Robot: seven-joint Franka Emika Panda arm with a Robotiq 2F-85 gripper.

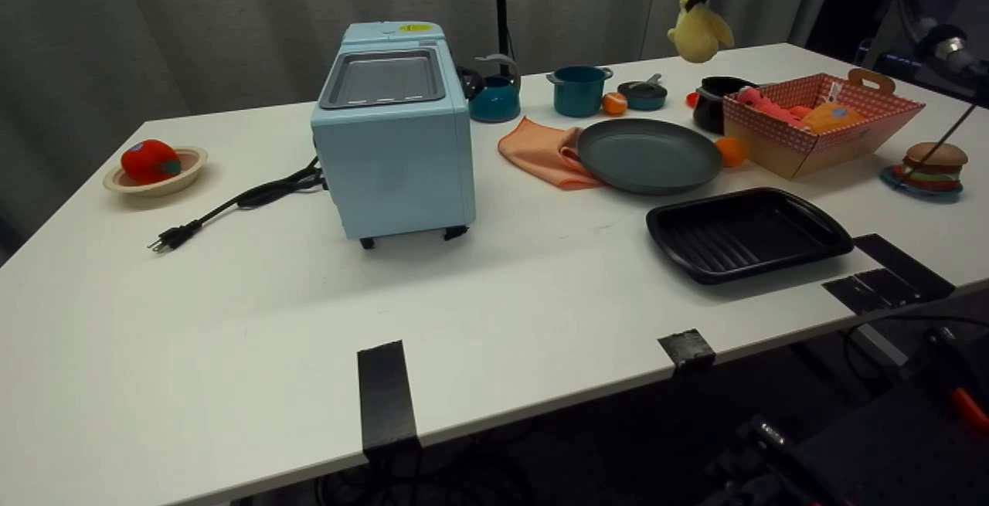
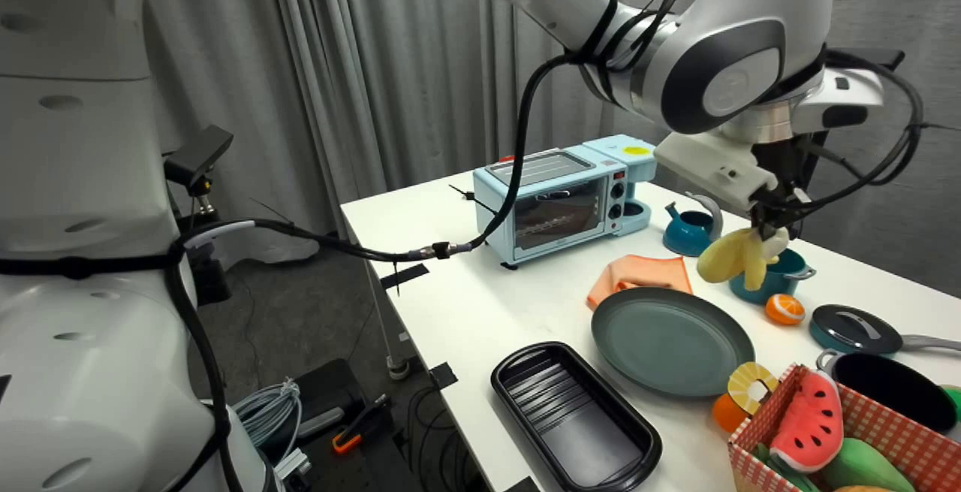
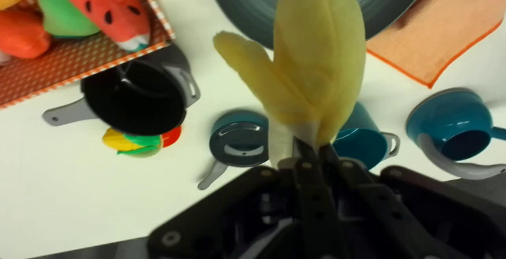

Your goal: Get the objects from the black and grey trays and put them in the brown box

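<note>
The black tray (image 2: 576, 418) looks glossy with ridges across part of its base, the grey tray (image 2: 672, 342) smooth and matt, the brown box (image 1: 761, 139) cardboard-like, the toy banana (image 3: 320, 45) soft, seamed fabric, the peach cloth (image 3: 438, 37) matt textile, the teal kettle (image 3: 448, 114) shiny, and the tabletop (image 1: 533, 297) smooth.

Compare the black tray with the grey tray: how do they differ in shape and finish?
The black tray is an oblong with rounded corners, while the grey tray is round. The black tray has straight ridges across part of its floor; the grey tray shows none. The black tray looks glossy, whereas the grey tray looks more matte. Both lie open side up, with raised rims.
</note>
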